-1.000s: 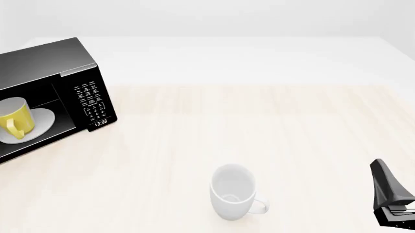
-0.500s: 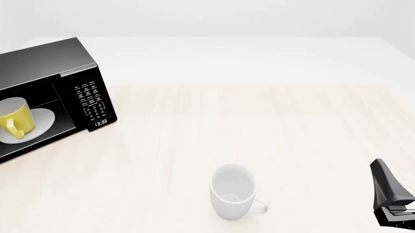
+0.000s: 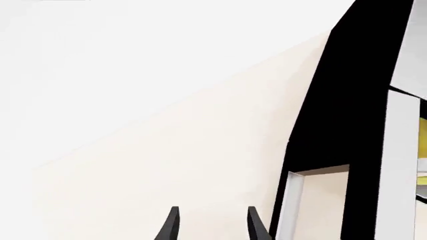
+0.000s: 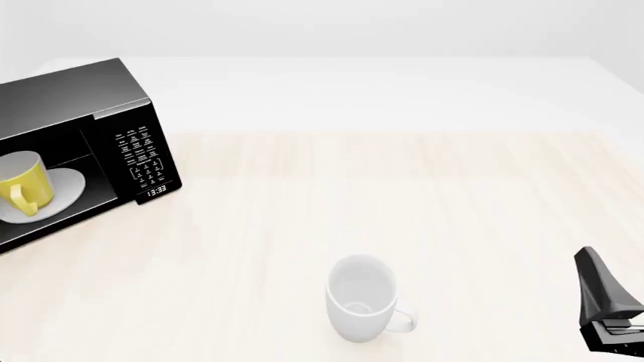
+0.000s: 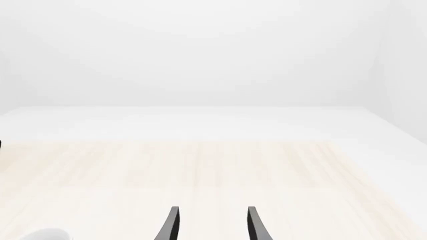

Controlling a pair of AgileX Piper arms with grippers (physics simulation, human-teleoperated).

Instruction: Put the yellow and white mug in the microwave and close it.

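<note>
Mug (image 4: 23,183): yellow outside, white inside, upright on the white plate (image 4: 69,187) in the microwave (image 4: 71,98); handle toward the camera; left part of the cavity cut off by the front view's edge.
Mug, left wrist view: only a yellow sliver (image 3: 422,134) at the picture's edge, past a pale vertical bar.
Microwave: black box at the table's far left; cavity open to view; door itself not seen in the front view; a black panel with a see-through window (image 3: 313,200) close in the left wrist view, probably the open door, not certain.
Writing: clock display (image 4: 156,191) with pale digits, about "13:33"; white button labels (image 4: 139,157) on the control panel too small to read.
White mug (image 4: 363,296): upright on the table (image 4: 403,188), nothing in it, handle to the right; well apart from the microwave; only its rim (image 5: 45,234) in the right wrist view.
Left gripper (image 3: 211,226): out of the front view; fingers spread apart, nothing between them, just beside the black panel.
Right gripper (image 5: 211,226): fingers parted, nothing held; only a dark piece of the arm (image 4: 607,311) at the front view's lower right corner.
</note>
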